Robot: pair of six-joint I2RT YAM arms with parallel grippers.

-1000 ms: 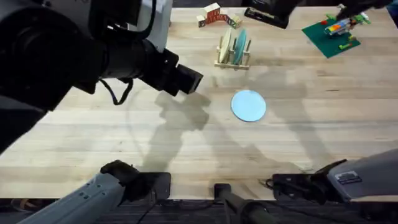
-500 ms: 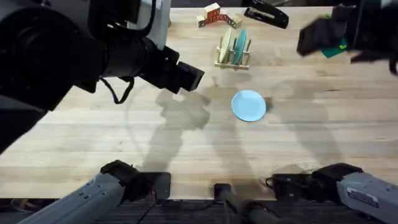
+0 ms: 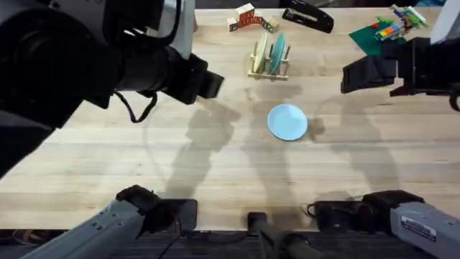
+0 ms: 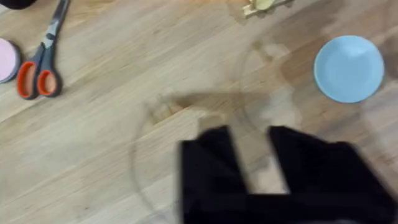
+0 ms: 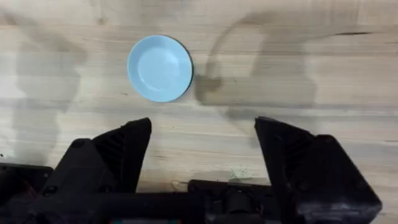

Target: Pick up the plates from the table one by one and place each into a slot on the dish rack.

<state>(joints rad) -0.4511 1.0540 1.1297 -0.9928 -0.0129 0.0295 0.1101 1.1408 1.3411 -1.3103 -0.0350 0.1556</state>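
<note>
Table: light-wood butcher-block top; the near half is bare apart from shadows.
Light blue plate: lies flat near the middle of the table, a little right of centre, nothing touching it; also seen at and.
Left gripper: black fingers apart with a narrow gap, empty, raised over bare wood to the left of the blue plate.
Right gripper: black fingers spread wide, empty, held above the table; the blue plate lies clear of it, not between the fingers.
Dish rack: small wooden rack on the far side, just beyond the blue plate.
Plates in rack: a cream-yellow plate and a bluish one stand on edge between the pegs.
Far clutter: toy blocks, a black stapler and a green brick baseplate along the far edge.
Left-side items: scissors and a pink dish, well apart from the plate.
Progress: judged mostly done; two plates are slotted, one blue plate remains on the table.
Left to do: grasp that plate, probably with the right arm, and stand it in a free slot.
</note>
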